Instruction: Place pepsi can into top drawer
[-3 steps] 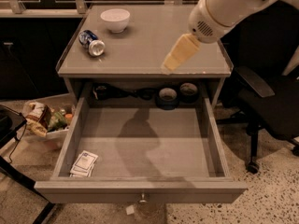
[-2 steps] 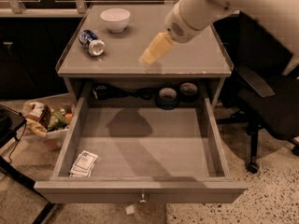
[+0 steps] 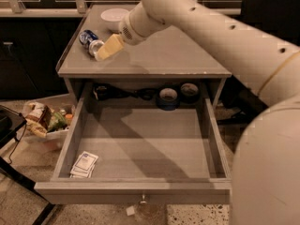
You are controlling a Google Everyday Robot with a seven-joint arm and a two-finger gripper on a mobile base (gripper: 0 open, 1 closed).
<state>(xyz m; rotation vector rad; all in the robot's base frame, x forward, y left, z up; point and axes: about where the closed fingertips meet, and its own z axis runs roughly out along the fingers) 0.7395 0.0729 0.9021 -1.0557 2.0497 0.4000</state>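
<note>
The pepsi can (image 3: 90,41) lies on its side at the back left of the grey table top (image 3: 164,60), dark blue with a silver end facing me. My gripper (image 3: 107,48) has pale yellow fingers and hovers just right of the can, almost touching its silver end. The top drawer (image 3: 140,146) is pulled wide open below the table top, with its front panel and small metal knob (image 3: 142,201) nearest me. The arm reaches in from the right.
A white bowl (image 3: 114,16) stands behind the can. A small paper packet (image 3: 83,164) lies in the drawer's front left corner. Tape rolls (image 3: 178,95) sit inside the drawer at its back right. A bin of snack bags (image 3: 47,118) stands on the floor at left.
The arm has swung left across the table top, carrying my gripper from the right front edge to right beside the pepsi can. The can and drawer have not moved.
</note>
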